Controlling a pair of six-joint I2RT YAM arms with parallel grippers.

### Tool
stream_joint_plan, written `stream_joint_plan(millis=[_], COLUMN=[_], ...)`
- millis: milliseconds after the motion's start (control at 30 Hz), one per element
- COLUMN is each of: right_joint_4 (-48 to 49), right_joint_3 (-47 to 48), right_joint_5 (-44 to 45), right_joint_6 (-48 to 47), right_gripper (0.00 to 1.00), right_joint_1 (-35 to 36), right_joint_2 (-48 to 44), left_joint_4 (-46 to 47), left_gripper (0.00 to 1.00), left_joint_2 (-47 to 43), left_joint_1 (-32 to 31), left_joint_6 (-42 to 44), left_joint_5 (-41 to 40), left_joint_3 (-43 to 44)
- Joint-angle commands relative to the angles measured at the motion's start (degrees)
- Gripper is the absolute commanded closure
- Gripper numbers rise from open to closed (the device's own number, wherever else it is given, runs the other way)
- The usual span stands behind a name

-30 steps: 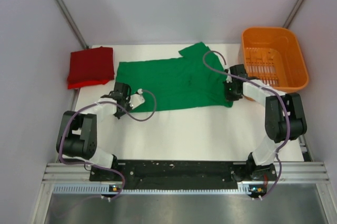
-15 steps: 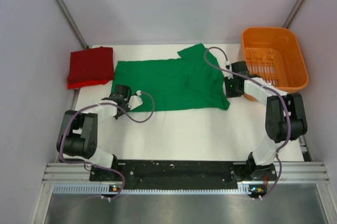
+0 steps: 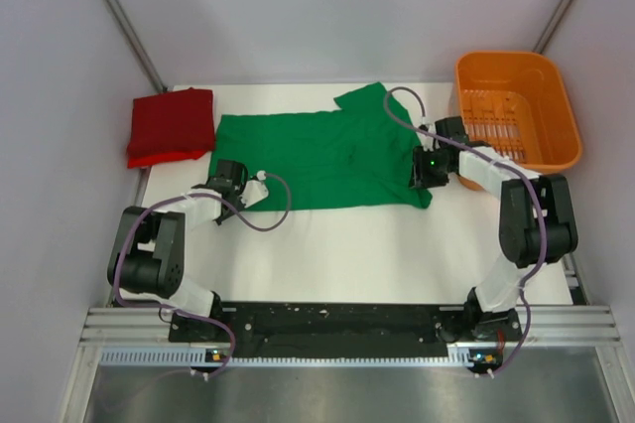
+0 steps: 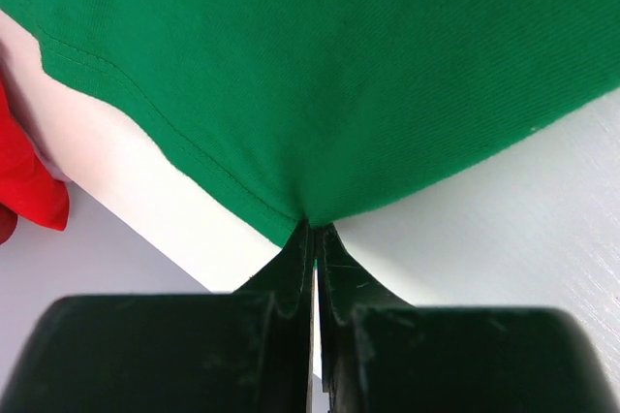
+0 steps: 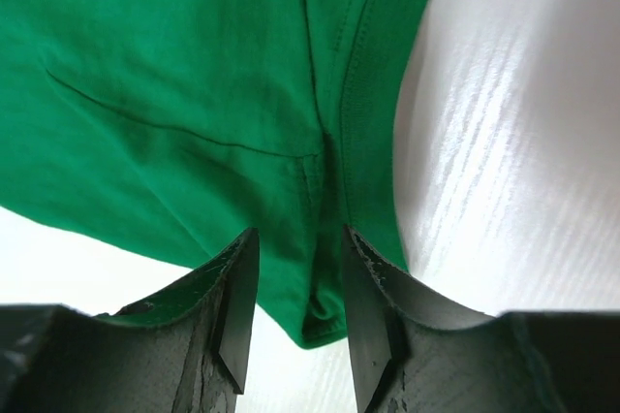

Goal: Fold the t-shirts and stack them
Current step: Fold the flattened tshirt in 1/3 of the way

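The green t-shirt (image 3: 322, 160) lies spread flat across the far middle of the table. My left gripper (image 3: 231, 178) is shut on its near left corner; in the left wrist view the closed jaws (image 4: 315, 229) pinch the green t-shirt's hem (image 4: 320, 93). My right gripper (image 3: 425, 169) is open over the shirt's near right corner; in the right wrist view its jaws (image 5: 298, 243) straddle the green cloth (image 5: 194, 93) without closing on it. The dark red t-shirt (image 3: 171, 125) lies folded at the far left, and its edge shows in the left wrist view (image 4: 29, 185).
An orange plastic basket (image 3: 506, 57) stands at the far right, just beyond my right arm. White table surface (image 3: 347, 254) stretches between the green shirt and the arm bases. Grey walls close in the left, right and back.
The green shirt has slid slightly toward me at its right side and to the left. My right gripper has moved left over the shirt's near right corner. My left gripper moved a little farther with its corner.
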Motion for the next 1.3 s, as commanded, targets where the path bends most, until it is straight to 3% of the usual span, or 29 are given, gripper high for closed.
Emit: stream_joint_plan(millis=[0, 133, 433, 633, 867, 1067, 1267], right_joint_4=[2.4, 2.4, 1.7, 1.7, 2.9, 4.6, 3.7], right_joint_3=[-0.1, -0.4, -0.2, 0.2, -0.1, 1.9, 2.6], right_joint_5=[-4.0, -2.4, -3.5, -5.4, 3.1, 2.5, 9.9], right_joint_6=[2.0, 2.1, 2.1, 2.4, 0.3, -0.7, -3.3], right_gripper=[0.64, 0.75, 0.74, 1.00, 1.00, 1.00, 1.00], right_joint_1=[0.1, 0.0, -0.1, -0.2, -1.7, -1.7, -1.7], right_joint_2=[0.8, 1.6, 3.8, 3.1, 0.5, 1.4, 2.3], left_joint_4=[-0.6, -0.7, -0.5, -0.5, 0.7, 1.2, 1.5], left_gripper=[1.00, 1.00, 1.00, 1.00, 1.00, 1.00, 1.00], left_joint_2=[1.3, 1.6, 1.7, 2.0, 2.3, 2.7, 2.1], left_joint_1=[0.2, 0.2, 0.2, 0.2, 0.2, 0.2, 0.2], left_joint_6=[-0.7, -0.6, -0.5, -0.6, 0.3, 0.8, 1.7], left_joint_5=[-0.2, -0.6, -0.7, -1.1, -1.8, -2.7, -2.7], left_joint_3=[0.3, 0.5, 0.4, 0.5, -0.2, -0.2, -0.9])
